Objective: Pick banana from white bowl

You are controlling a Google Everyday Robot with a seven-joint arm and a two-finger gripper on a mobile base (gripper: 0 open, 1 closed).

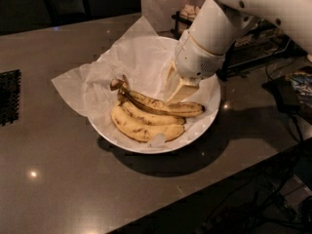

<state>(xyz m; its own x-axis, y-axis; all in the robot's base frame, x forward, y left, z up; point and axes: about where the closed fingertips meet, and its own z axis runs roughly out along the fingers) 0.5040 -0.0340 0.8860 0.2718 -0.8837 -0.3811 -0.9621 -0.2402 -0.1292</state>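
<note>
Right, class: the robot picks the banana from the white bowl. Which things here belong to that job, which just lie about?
Job: slim mottled banana; white bowl; gripper, down in the bowl over that banana.
Lying about: two plumper bananas; crinkled paper; black mat, far left.

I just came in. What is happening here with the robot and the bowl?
The robot's gripper is lowered into the white bowl, right at the slim, brown-mottled banana lying beside two plumper bananas. The banana is not yet lifted; all three rest on crinkled white paper inside the bowl, which stands on a dark countertop.
</note>
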